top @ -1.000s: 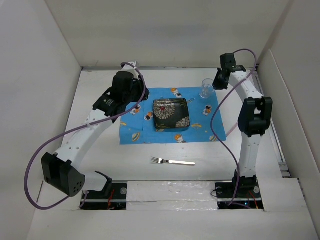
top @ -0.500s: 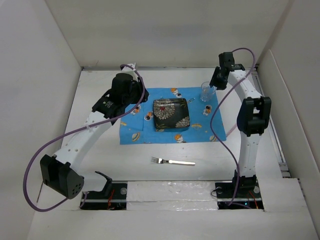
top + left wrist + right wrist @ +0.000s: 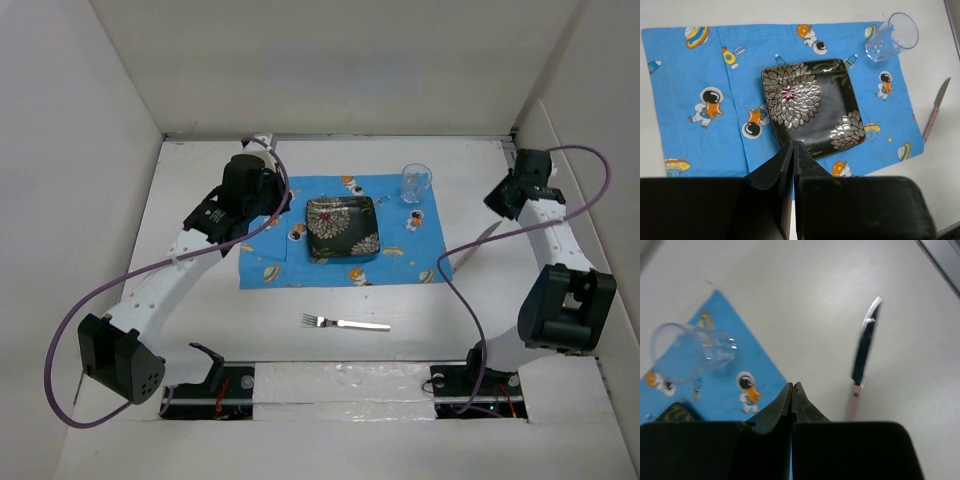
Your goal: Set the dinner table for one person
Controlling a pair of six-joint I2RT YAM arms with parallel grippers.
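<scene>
The white dinner table (image 3: pixel 210 310) carries a blue cartoon-print mat (image 3: pixel 268 255). A dark floral square plate (image 3: pixel 342 228) sits in the mat's middle and a clear glass (image 3: pixel 416 182) stands upright at its far right corner. A fork (image 3: pixel 345 323) lies on the table in front of the mat. A pink-handled knife (image 3: pixel 481 241) lies on the table right of the mat. My left gripper (image 3: pixel 275 200) is shut and empty above the mat's left part, beside the plate (image 3: pixel 810 107). My right gripper (image 3: pixel 500 198) is shut and empty, above the table between the glass (image 3: pixel 690 350) and the knife (image 3: pixel 862 365).
White walls enclose the table on the left, back and right. A metal rail (image 3: pixel 560 300) runs along the right edge. The arm bases (image 3: pixel 340 385) stand at the near edge. Purple cables loop off both arms.
My right arm has swung from the glass to the right side of the table, and the glass stays standing on the mat. My left arm has barely moved.
</scene>
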